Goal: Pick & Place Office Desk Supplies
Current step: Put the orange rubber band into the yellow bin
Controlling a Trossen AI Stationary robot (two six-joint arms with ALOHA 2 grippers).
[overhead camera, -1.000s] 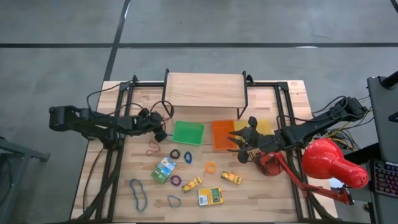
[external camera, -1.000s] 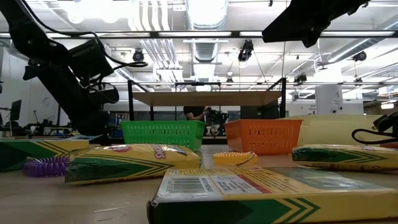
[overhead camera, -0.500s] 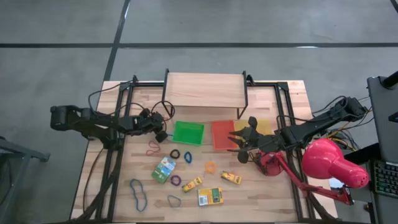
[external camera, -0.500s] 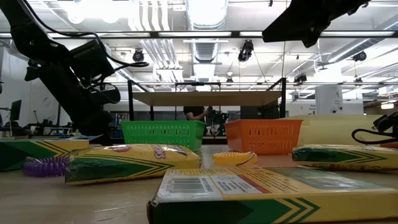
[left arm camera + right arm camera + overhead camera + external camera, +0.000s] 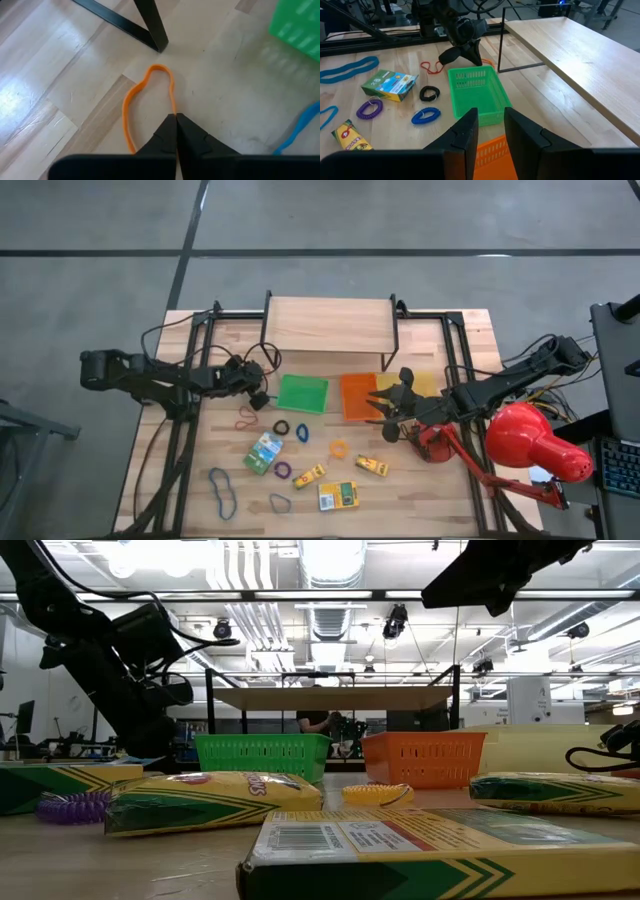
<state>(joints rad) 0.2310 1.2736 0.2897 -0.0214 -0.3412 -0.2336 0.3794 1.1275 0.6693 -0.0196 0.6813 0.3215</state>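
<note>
Orange rubber band (image 5: 148, 102) lies at the left gripper (image 5: 176, 131) tips, jaws pinched fully together on its strand, loop running away toward the shelf leg (image 5: 150, 24). Green tray (image 5: 302, 393) sits just right of that claw; right gripper (image 5: 491, 131), partly parted and empty, hovers over the orange tray (image 5: 357, 395).

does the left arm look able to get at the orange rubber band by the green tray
Probably yes, it looks to be on it already: the left tool is shut right on the orange rubber band, which lies on bare table beside the green tray, nothing in between.

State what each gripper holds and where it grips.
Left gripper is shut on the orange rubber band, pinching one side of the loop. Right gripper holds nothing.
</note>
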